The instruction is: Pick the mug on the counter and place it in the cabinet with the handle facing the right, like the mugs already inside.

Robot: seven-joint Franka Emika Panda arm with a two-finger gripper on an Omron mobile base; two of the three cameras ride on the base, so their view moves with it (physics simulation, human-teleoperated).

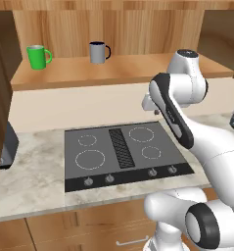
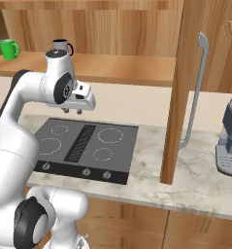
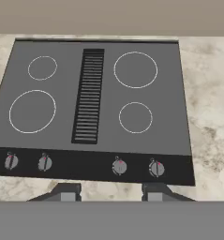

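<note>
gripper: gripper [image 3: 109, 193] hangs over the hob [image 3: 104, 93], pointing down at it; the two dark tips stand apart with nothing between them, so it is released and empty.
mug to fetch: I cannot tell where it stands, or which way it lies from the gripper (the counter [image 1: 35, 181] around the hob carries no mug).
cabinet: shelf board [image 1: 128, 68] lies above and behind the hob, up and away from the gripper [image 2: 74, 111].
mugs inside: green mug [image 1: 37, 57] at the left end, grey mug [image 1: 98, 52] well to its right; both upright, loop handles to the right.
materials: glossy green glaze; plank-grain wood; marbled pale stone; flat matt-grey hob with four rings and a centre grille.
judgement: reaching the mug comes before any grasp.
</note>
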